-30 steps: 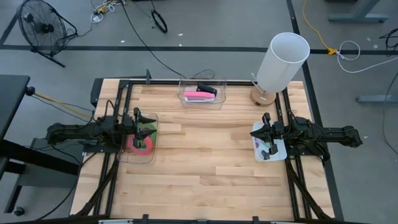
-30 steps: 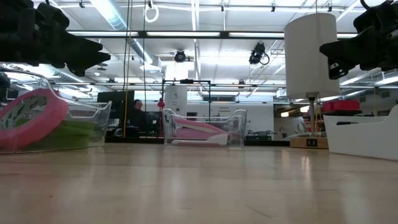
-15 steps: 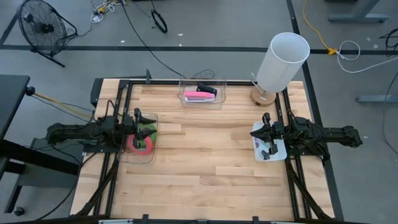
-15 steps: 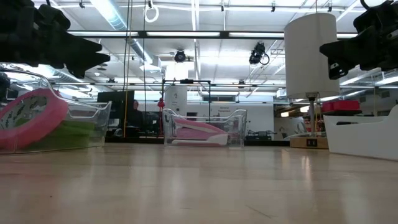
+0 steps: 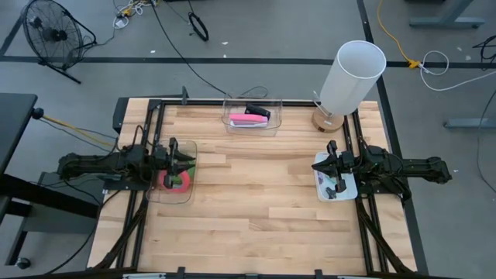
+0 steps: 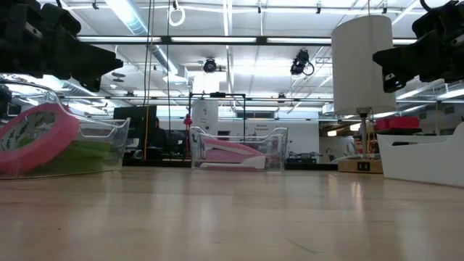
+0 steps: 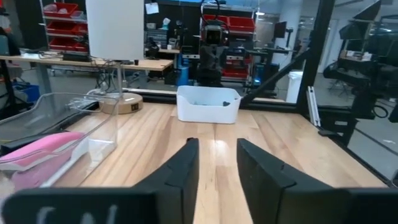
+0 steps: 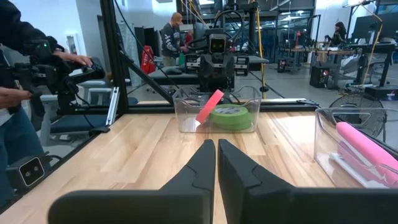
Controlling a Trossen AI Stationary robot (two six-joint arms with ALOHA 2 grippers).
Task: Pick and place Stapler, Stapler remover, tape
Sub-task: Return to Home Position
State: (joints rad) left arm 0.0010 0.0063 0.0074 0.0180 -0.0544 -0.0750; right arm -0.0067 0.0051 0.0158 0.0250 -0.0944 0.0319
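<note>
We see the left end effector (image 5: 186, 161) closing, its fingers (image 7: 180, 168) parted, hovering over the clear bin (image 5: 172, 198) at the left-centre of the high view. In that bin the pink tape (image 5: 172, 180) leans on the green tape (image 8: 233, 117). The right end effector (image 5: 327, 164) is clenched on nothing, above the white bin (image 5: 346, 191) at right-centre. The pink stapler (image 5: 248, 118) lies in a second clear bin (image 5: 273, 128) at the top centre of the bench (image 5: 263, 201).

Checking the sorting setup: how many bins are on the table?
3: clear tape bin under the left gripper, clear stapler bin at the far edge, white bin under the right gripper.
</note>
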